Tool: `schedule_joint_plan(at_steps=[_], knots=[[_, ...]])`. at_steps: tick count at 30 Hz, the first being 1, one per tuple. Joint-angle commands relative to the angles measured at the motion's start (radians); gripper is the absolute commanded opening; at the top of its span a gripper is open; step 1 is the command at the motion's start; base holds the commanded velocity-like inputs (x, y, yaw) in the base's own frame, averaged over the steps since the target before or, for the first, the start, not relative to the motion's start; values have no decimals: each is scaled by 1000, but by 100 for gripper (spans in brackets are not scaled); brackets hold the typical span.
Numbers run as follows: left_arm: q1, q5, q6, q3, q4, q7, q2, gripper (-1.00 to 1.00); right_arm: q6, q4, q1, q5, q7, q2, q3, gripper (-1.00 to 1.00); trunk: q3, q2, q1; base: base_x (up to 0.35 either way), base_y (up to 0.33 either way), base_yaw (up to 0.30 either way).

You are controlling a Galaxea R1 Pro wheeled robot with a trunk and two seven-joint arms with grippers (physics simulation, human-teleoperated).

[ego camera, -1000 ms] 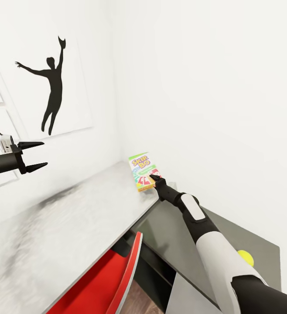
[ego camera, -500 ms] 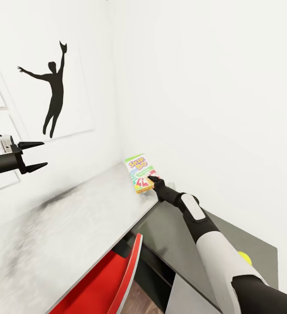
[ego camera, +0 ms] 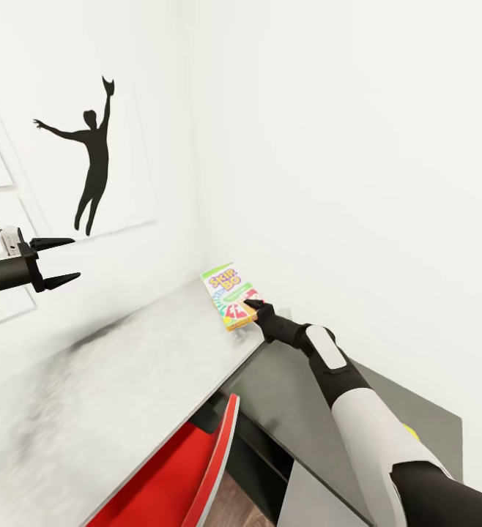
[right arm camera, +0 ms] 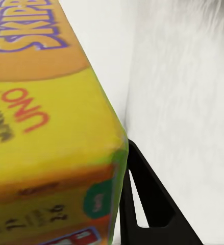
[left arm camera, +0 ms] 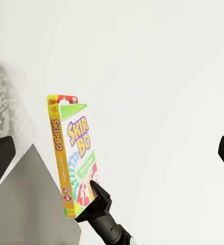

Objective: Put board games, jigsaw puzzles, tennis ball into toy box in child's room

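Note:
My right gripper (ego camera: pixel 253 305) is shut on the lower edge of the orange-green "Skip-Bo" board game (ego camera: pixel 227 294), holding it upright near the wall corner, over the far end of the white table top (ego camera: pixel 138 380). In the left wrist view the board game (left arm camera: pixel 77 153) stands on edge with the right gripper (left arm camera: pixel 94 196) clamped at its bottom. The box (right arm camera: pixel 50 127) looms close in the right wrist view, one black finger (right arm camera: pixel 147 204) beside it. Under my right arm lies a grey table top (ego camera: pixel 292 395), with a sliver of the tennis ball (ego camera: pixel 415 432) showing. My left gripper (ego camera: pixel 59 260) hangs open and empty above the table.
White walls meet in a corner just behind the held box. Framed black silhouette pictures (ego camera: pixel 91 161) hang on the left wall. A red chair (ego camera: pixel 190 468) is tucked under the table's near edge.
The right gripper has carried the Skip-Bo box a little to the left and turned it slightly. The head view has shifted a bit. The left arm has stayed put.

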Motion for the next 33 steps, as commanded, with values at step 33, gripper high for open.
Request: schedule_joint_plan(at_steps=[33], knots=[[-2, 4, 1, -5, 1, -1, 0, 100, 10, -74, 4, -4, -5, 2, -1, -100, 102, 230, -126, 0, 0, 0]])
